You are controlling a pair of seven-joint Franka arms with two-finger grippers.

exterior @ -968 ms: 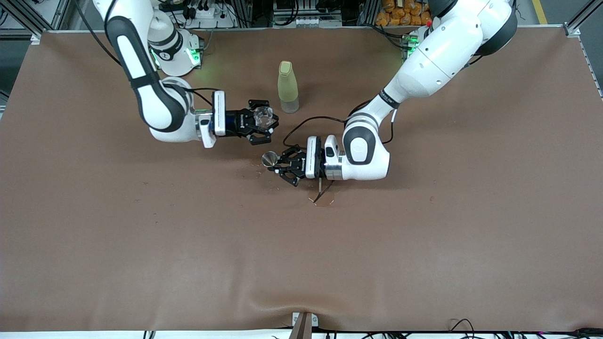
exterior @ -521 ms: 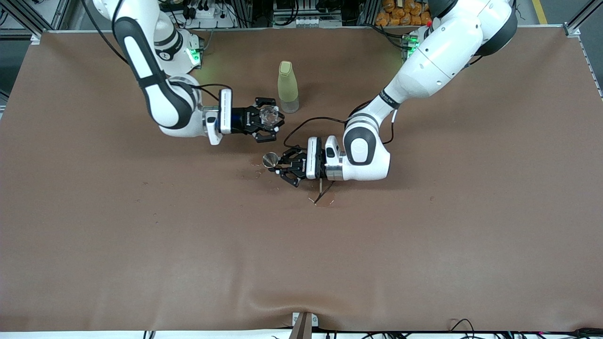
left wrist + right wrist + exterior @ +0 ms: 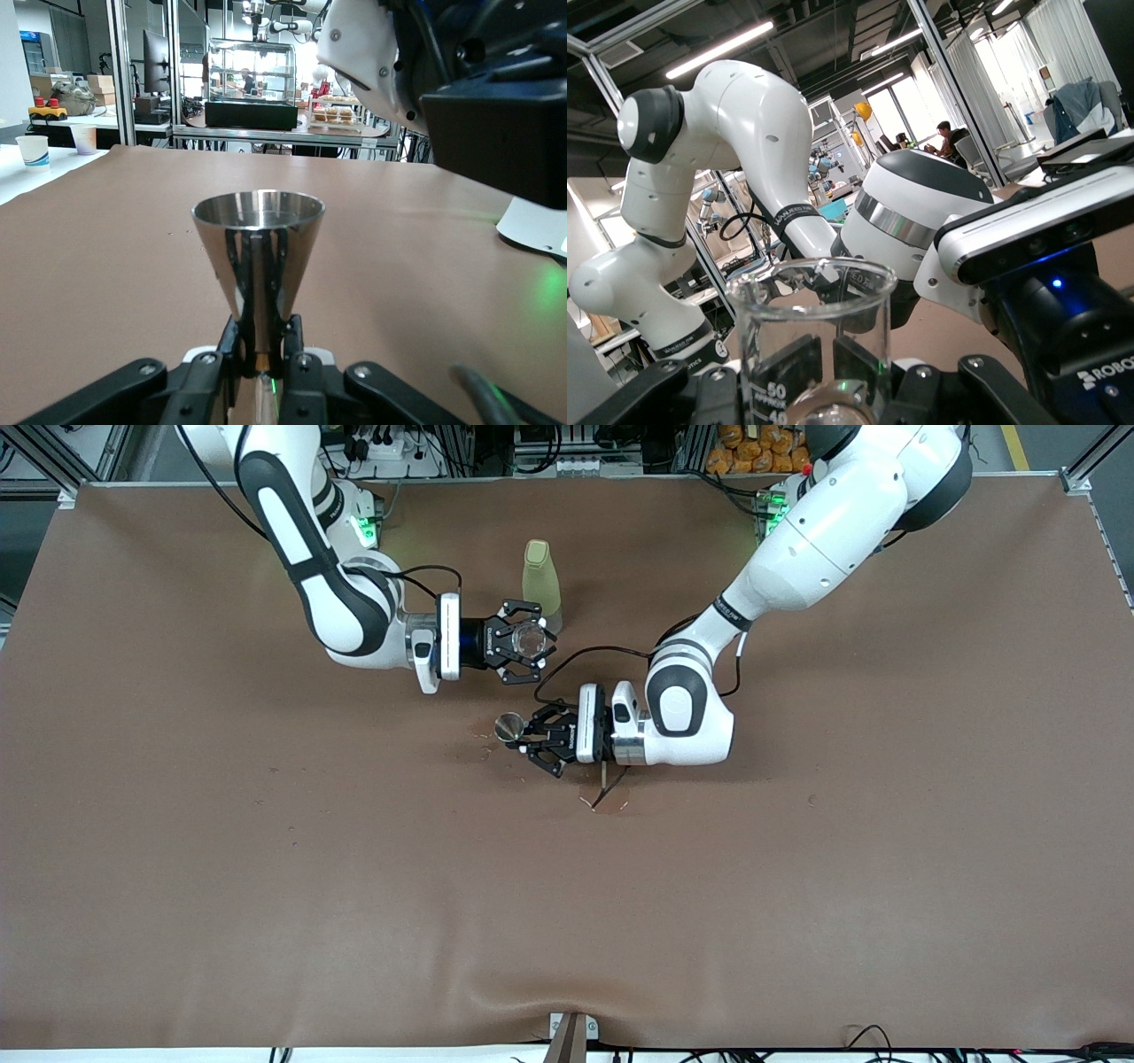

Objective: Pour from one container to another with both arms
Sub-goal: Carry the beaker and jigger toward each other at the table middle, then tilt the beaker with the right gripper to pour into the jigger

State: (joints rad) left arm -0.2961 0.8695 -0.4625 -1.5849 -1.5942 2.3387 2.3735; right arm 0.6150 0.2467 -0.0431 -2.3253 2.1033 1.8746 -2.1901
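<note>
Brown bench (image 3: 266, 868); pale yellow-green bottle (image 3: 541, 589) at its 12 o'clock. Clear cup (image 3: 529, 639) with white graduation marks. Shiny silver jigger (image 3: 508, 728). Both pincers black, arms white.

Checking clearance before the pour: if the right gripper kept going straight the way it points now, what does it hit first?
Probably nothing soon. The right gripper, shut on the clear cup, points along the table toward the left arm's end. The bottle stands just off that line, and the left arm's forearm may lie farther along it; heights are unclear.

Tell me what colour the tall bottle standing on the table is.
Pale yellow-green, the tall plastic bottle; the front view shows it best.
</note>
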